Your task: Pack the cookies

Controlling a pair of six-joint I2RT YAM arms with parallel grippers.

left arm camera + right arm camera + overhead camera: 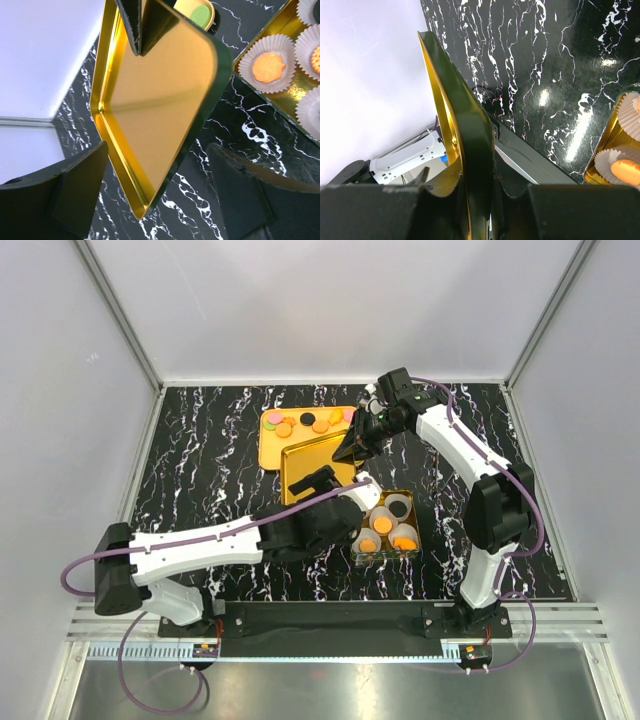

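- What does the right wrist camera add to the overhead view?
- The right gripper (480,187) pinched tight on the rim of the tilted gold lid (470,130).
- And the left gripper (159,150)?
- Fingers spread wide, gripping nothing, with the lid's corner between them.
- What's the setting?
- A black marble table (200,460) with white walls (330,300).
- Where are the cookies (284,429)?
- Most are on the back gold tray (272,452). Some sit in paper cups (272,42) in a box (296,91).
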